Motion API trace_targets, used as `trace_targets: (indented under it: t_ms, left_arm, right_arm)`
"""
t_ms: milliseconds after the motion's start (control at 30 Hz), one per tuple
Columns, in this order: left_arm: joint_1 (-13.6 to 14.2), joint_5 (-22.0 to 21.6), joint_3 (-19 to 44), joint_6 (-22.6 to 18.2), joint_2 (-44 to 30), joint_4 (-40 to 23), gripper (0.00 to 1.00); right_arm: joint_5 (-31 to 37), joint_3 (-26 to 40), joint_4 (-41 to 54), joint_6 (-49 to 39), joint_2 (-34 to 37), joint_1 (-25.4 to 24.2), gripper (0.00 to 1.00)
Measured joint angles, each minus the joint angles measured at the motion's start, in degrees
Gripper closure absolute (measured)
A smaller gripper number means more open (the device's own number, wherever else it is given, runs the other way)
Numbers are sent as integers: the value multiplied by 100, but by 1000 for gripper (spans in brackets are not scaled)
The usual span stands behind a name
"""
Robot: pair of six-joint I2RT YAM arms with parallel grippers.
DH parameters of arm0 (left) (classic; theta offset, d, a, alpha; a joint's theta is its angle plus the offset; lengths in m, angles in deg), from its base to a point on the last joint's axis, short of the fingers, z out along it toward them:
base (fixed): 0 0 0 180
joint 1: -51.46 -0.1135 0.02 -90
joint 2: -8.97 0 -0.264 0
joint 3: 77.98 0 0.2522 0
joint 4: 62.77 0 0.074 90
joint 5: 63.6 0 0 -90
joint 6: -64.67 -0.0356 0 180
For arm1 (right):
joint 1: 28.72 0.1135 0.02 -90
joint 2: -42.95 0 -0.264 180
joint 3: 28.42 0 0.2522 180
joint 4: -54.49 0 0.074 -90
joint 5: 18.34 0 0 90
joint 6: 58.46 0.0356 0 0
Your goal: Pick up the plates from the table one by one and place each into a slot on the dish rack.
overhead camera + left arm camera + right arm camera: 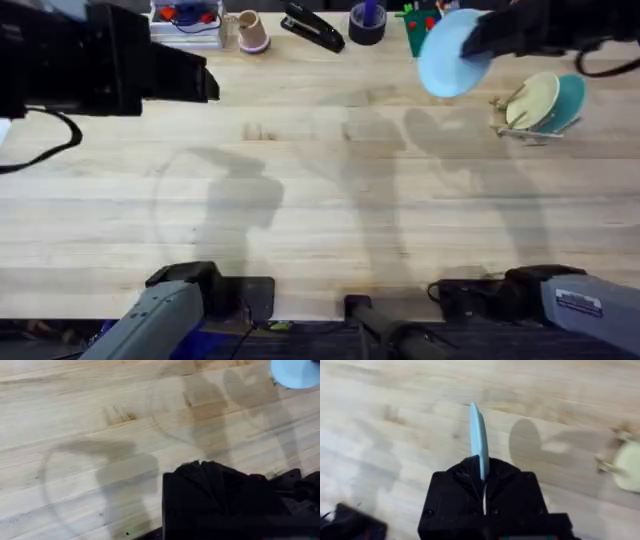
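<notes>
A pale blue plate (pixel 448 58) hangs above the far right of the table (pixel 320 200), tilted, with my right gripper (pixel 480 40) shut on its rim. The right wrist view shows that plate (pixel 478 435) edge-on, upright between my right gripper's (pixel 482 467) black fingers. Just right of it and a little nearer stands the small wooden dish rack (pixel 520 128), holding a cream plate (pixel 533 100) and a teal plate (pixel 568 100) on edge. My left gripper (pixel 212 85) hovers high over the far left, shut with nothing in it (pixel 200 464). The blue plate (pixel 297 372) also shows in the left wrist view.
Along the back edge stand a tray of small parts (pixel 185 20), a cup (pixel 252 32), a black stapler (pixel 313 27), a dark pen cup (pixel 367 22) and a green baseplate (pixel 420 32). Bare wood lies between the arms' bases and the rack.
</notes>
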Motion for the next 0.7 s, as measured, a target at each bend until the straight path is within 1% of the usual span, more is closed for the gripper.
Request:
trace_targets:
  t_ms: [33,67,133,233,267,300,333,700]
  left_arm:
    - [0,-3,0,2,0,0,955]
    - [0,-15,1,10,0,0,928]
    - [0,-38,0,21,0,0,651]
    - [0,-59,0,26,0,0,170]
    - [0,-60,0,54,0,-1,49]
    - [0,-65,1,51,0,-1,18]
    - [0,-69,2,57,0,0,9]
    - [0,-84,0,66,0,0,6]
  right_arm:
    - [119,0,41,-6,-59,-45,972]
    - [250,0,85,-11,-132,-96,972]
    - [515,0,168,-27,-268,-186,972]
    - [874,0,274,-46,-443,-296,972]
    - [984,0,302,-48,-498,-331,972]
    - [1078,0,331,-48,-548,-361,972]
    - [1163,0,358,-48,-596,-395,972]
    - [2082,0,633,-47,-709,-628,972]
